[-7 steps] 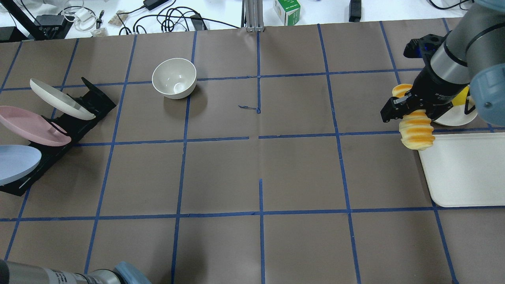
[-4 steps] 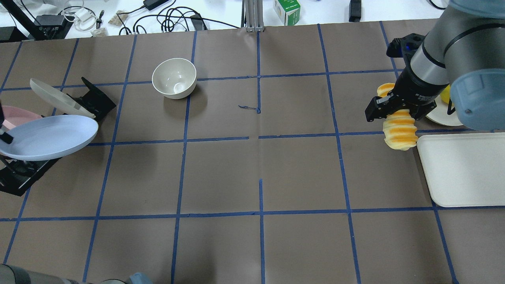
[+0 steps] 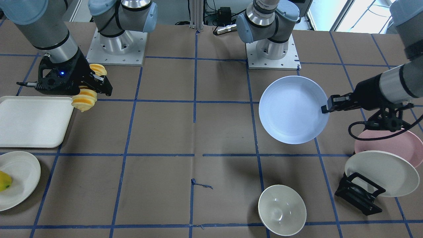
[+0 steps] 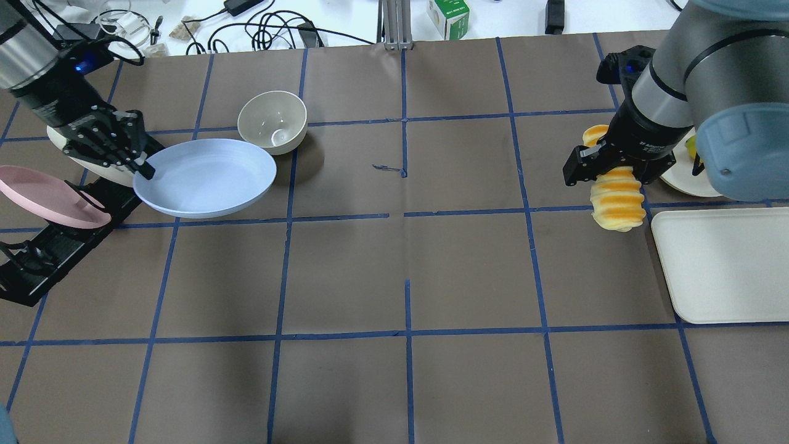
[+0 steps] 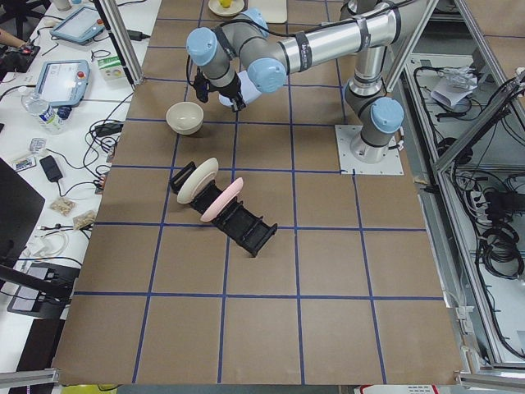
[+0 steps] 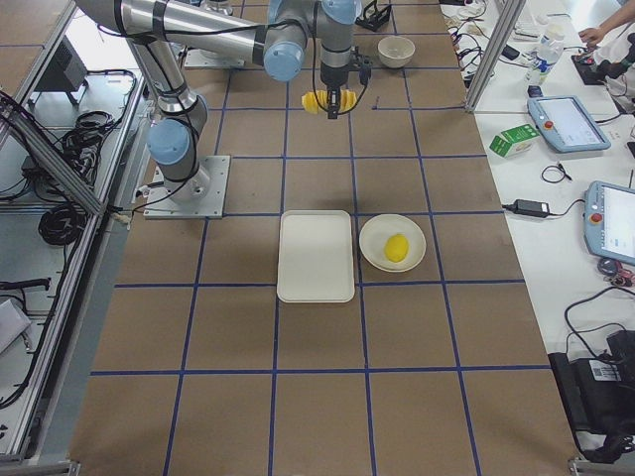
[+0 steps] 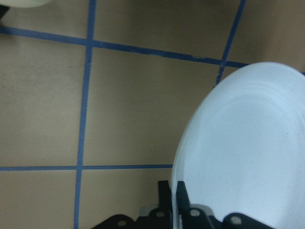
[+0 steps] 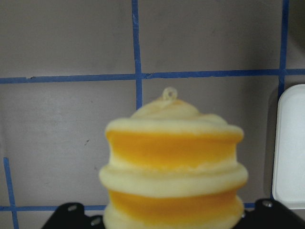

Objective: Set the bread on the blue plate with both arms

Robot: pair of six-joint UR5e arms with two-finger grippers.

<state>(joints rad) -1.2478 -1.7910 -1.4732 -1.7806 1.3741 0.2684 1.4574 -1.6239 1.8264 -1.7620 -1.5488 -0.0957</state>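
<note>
Two loads are aloft: my left gripper (image 4: 143, 168) pinches the rim of the blue plate (image 4: 209, 179), held steeply tilted on my left side, and my right gripper (image 4: 607, 168) is clamped around the bread (image 4: 616, 203), just beside the white tray (image 4: 721, 265). The carrying step, I judge; next the plate needs setting down flat, then the loaf brought across onto it. The bread is ridged, pale yellow banded orange, both ends jutting past my grip

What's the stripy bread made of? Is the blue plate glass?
The bread looks like soft foam or rubber, not real: smooth matte skin, even orange stripes, a little loop on its end. The blue plate looks like matte plastic, not glass: opaque, no sharp shine.
</note>
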